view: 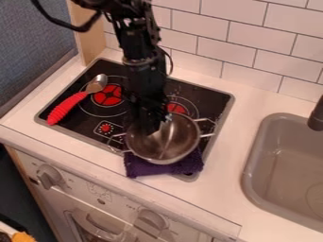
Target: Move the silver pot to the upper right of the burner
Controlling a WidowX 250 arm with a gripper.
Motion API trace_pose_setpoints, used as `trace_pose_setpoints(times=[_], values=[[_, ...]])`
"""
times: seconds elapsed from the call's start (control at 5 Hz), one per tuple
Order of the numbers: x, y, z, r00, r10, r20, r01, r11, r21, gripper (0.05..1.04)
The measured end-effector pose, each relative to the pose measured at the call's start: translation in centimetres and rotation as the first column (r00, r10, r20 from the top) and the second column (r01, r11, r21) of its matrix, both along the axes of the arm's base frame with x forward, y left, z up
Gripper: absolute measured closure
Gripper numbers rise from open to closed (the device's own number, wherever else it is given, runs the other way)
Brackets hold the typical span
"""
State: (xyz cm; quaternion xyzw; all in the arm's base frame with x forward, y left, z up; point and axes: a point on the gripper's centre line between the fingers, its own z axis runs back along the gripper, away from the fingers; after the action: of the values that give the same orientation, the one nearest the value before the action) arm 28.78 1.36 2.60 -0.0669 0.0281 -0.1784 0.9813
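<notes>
The silver pot [174, 144] is sitting just under the hand [157, 126], overlapping the purple cloth [165, 168], its upper-right move seemingly remaining undone, and I am not managing to tell whether the hand is spread, closed or pinching.

So the pot [183, 137] is showing off plain silver, and the cloth [165, 169] is going deep purple. The spoon [66, 108] is rocking a bright red handle with a silver bowl. The cooktop [208, 100] is wearing glossy black with red burner patches and thin white rings, plus a grey border. The wall tiles [236, 42] are running white with dark grout in a brick pattern, while the sink [257, 151] is keeping things grey.
</notes>
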Motion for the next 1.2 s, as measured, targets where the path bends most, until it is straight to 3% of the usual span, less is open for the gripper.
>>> trace_pose_setpoints(times=[0.2,0.4,0.8,1.2], values=[[0.2,0.1,-0.1,1.000,0.003,-0.003,-0.003,1.000,0.004,0.918],[0.2,0.2,-0.1,1.000,0.008,-0.001,-0.008,1.000,0.004,0.980],[0.5,0.6,0.1,0.999,0.038,0.005,-0.038,0.999,-0.016,0.992],[2.7,2.6,2.1,0.990,0.138,0.036,-0.134,0.986,-0.098,1.001]])
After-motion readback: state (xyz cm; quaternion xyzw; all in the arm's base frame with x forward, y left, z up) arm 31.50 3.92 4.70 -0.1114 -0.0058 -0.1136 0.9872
